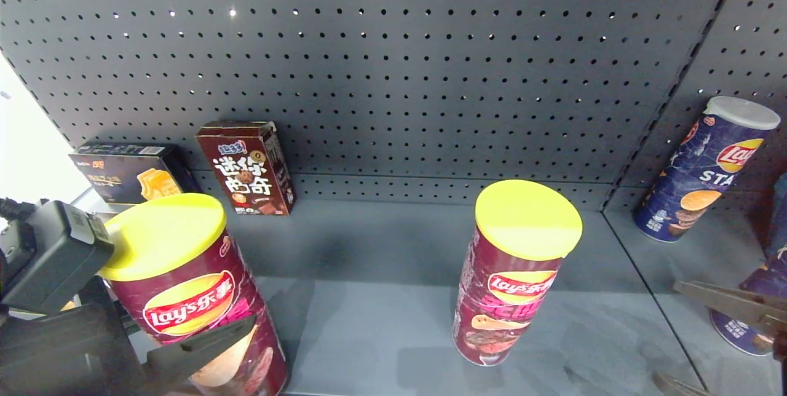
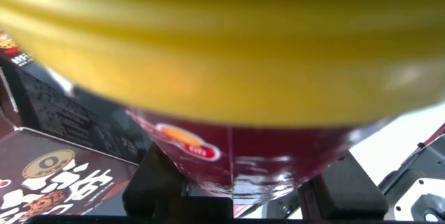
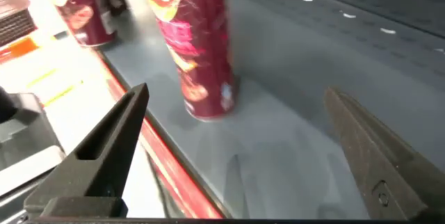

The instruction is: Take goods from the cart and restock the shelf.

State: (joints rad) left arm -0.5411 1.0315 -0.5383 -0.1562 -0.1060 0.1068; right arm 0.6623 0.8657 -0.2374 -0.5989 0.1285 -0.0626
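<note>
My left gripper [image 1: 184, 347] is shut on a maroon chips can with a yellow lid [image 1: 184, 285] at the front left of the grey shelf [image 1: 381, 322]. In the left wrist view the can [image 2: 236, 147] sits between the gripper [image 2: 250, 189] fingers, under its wide yellow lid. A second maroon can [image 1: 510, 279] stands upright mid-shelf, also seen as the near can [image 3: 201, 50]. My right gripper [image 1: 707, 344] is open and empty at the front right. In its own view the gripper [image 3: 236, 99] stands a short way from that standing can.
A brown cookie box [image 1: 246, 165] and a dark box [image 1: 132, 171] stand at the back left against the pegboard [image 1: 393, 64]. A blue chips can [image 1: 701, 171] leans at the back right. Another blue can [image 1: 747, 316] stands behind my right fingers. The shelf's red front edge [image 3: 174, 175] runs below.
</note>
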